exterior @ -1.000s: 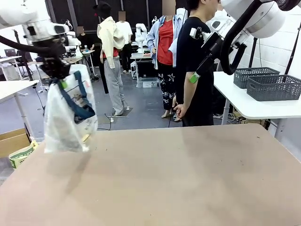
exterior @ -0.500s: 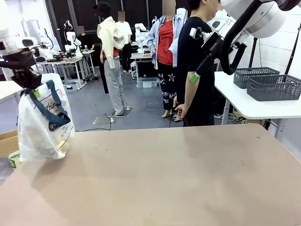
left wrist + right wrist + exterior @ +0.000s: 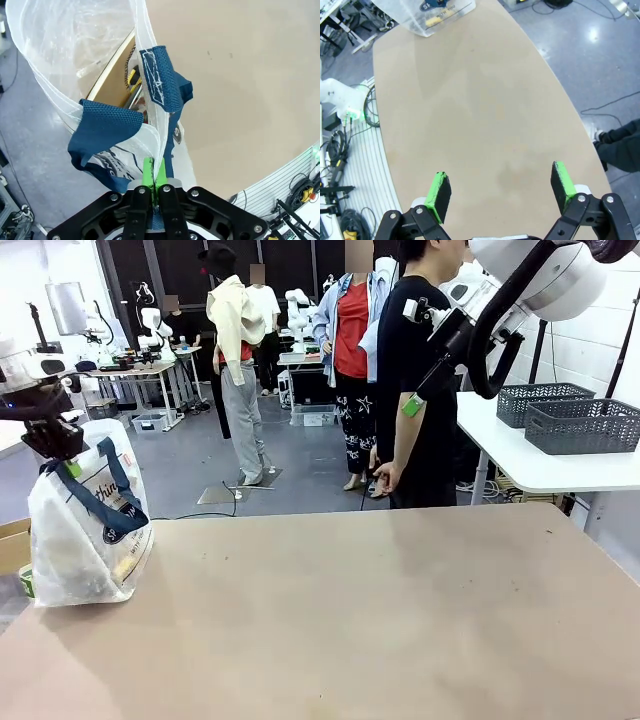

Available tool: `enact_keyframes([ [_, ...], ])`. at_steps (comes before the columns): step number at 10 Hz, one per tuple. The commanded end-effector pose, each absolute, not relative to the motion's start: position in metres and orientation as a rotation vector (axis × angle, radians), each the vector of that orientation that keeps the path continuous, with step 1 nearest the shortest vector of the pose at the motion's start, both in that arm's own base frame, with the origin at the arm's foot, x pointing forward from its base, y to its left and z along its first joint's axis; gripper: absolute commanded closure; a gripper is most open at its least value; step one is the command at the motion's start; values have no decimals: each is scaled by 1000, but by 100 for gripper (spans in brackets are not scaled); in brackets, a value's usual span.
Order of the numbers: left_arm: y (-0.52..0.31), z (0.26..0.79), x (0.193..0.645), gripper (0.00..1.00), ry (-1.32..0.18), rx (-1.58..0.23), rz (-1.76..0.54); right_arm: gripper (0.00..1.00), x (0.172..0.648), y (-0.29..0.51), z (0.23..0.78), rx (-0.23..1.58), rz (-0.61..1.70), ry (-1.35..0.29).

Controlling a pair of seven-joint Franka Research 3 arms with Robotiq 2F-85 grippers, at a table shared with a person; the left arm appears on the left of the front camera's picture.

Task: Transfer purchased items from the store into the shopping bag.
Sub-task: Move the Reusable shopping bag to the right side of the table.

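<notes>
Front view: the shopping bag [image 3: 88, 530], hung above the counter [image 3: 380, 610] a second ago, is now set at its left edge, handle pinched by the left claw [image 3: 154, 176]; the right claw [image 3: 500, 192] is spread; loading seems finished.

Only the shopping bag [image 3: 88, 530] at the left edge blocks the table [image 3: 380, 620].

Translucent shopping bag [image 3: 88, 530], navy handles, upright at table's left edge
</notes>
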State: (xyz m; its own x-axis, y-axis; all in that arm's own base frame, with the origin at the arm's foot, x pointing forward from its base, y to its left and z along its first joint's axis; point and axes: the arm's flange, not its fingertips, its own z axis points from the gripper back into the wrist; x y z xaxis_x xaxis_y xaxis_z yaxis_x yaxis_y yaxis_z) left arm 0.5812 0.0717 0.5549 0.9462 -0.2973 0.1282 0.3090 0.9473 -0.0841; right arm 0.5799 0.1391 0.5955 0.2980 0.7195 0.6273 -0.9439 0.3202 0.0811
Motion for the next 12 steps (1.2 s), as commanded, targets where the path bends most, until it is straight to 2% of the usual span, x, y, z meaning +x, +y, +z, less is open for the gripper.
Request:
enact_keyframes([
  [1,71,558,582,100,-119,-100,-316,0,580,139,596,484,1167,-538],
  [12,71,558,582,100,-119,-100,-316,0,580,139,596,484,1167,-538],
])
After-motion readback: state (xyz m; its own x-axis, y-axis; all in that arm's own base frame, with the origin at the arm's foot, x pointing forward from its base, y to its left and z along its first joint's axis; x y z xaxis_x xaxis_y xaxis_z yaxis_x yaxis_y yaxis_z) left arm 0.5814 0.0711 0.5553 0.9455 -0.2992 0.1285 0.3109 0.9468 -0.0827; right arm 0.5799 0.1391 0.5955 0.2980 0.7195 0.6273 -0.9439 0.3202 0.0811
